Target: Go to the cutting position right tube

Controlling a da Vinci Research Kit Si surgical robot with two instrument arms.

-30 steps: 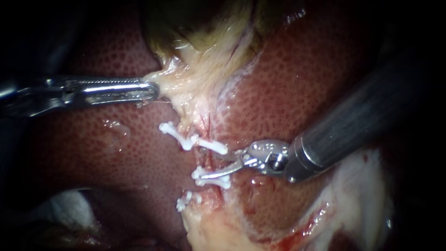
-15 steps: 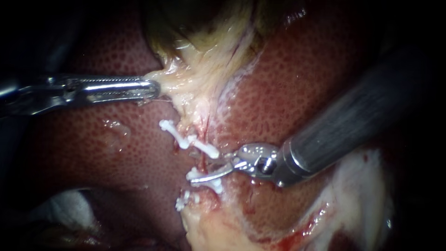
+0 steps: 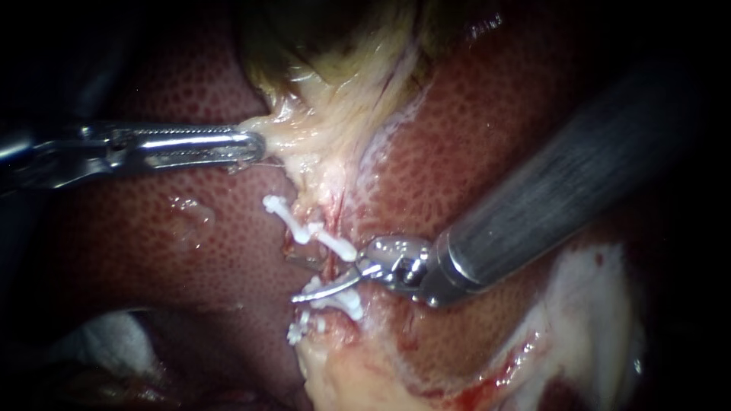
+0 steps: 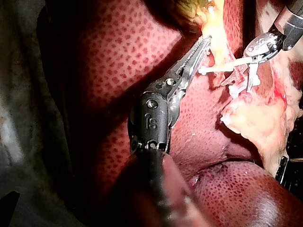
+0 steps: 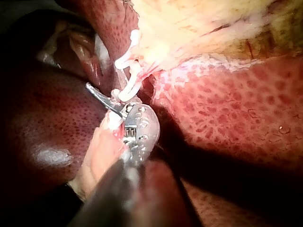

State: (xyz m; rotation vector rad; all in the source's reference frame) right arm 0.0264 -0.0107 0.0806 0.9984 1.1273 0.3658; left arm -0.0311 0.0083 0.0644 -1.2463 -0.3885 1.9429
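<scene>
- Slender steel left instrument [image 3: 255,146] comes in from 9 o'clock, its ridged jaws clamped on pale yellow stringy tissue [image 3: 320,144]
- Grey-shafted right instrument [image 3: 308,278] comes in from 2 o'clock, its thin curved blades standing apart
- Thin reddish tube [image 3: 333,266] lies at 7 o'clock from centre, between the upper white plastic clip [image 3: 308,228] and the lower white plastic clip [image 3: 339,303], apparently within the blades' gap
- Mottled dark-red liver [image 3: 472,152] surrounds them

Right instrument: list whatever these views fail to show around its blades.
Endoscope view: the right instrument's open jaws cross the tube between the upper clip and lower clip, hiding how deep it sits.
Right wrist view: only one blade shows; the other is lost among the clips.
Left wrist view: the left instrument's jaws, shut on pale tissue, hide how much they hold.
</scene>
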